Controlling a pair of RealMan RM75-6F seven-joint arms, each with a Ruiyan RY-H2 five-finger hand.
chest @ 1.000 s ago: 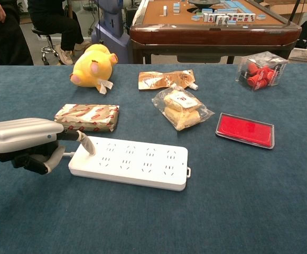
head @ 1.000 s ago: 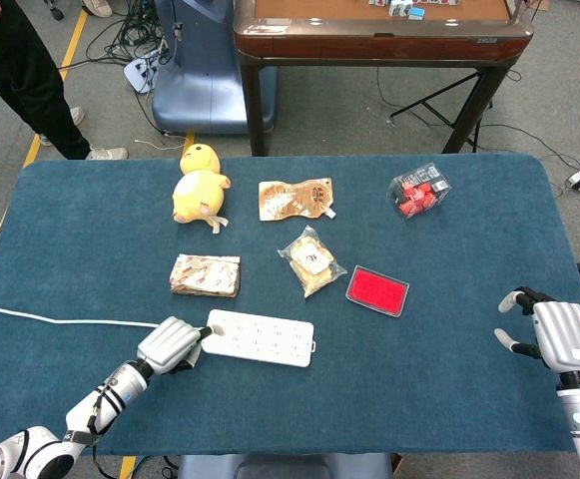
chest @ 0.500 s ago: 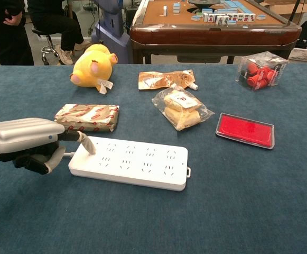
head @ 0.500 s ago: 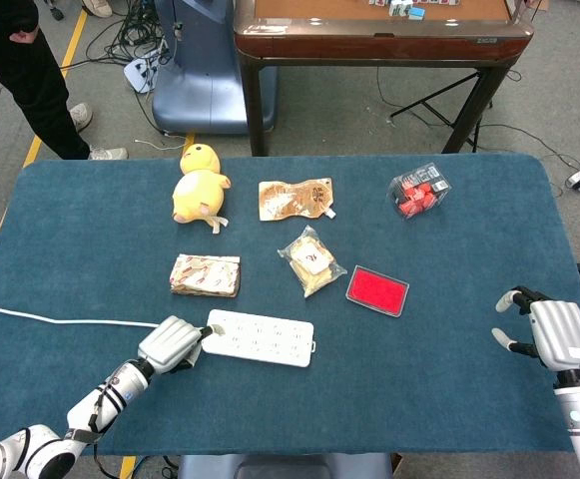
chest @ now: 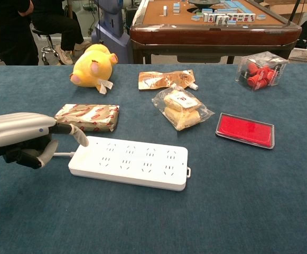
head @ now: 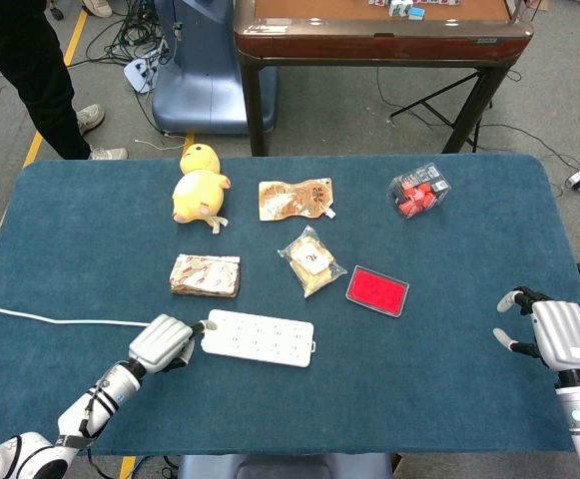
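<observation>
Left hand sits clenched on nothing, one fingertip at the power strip's cord end drawing back from it; my right hand idles released.

Counter, blue cloth-covered. Lying on it: white power strip with white cord; yellow plush chick; patterned wrapped packet; brown spouted pouch; clear bag of pastries; flat red case; clear box of red pieces.
</observation>
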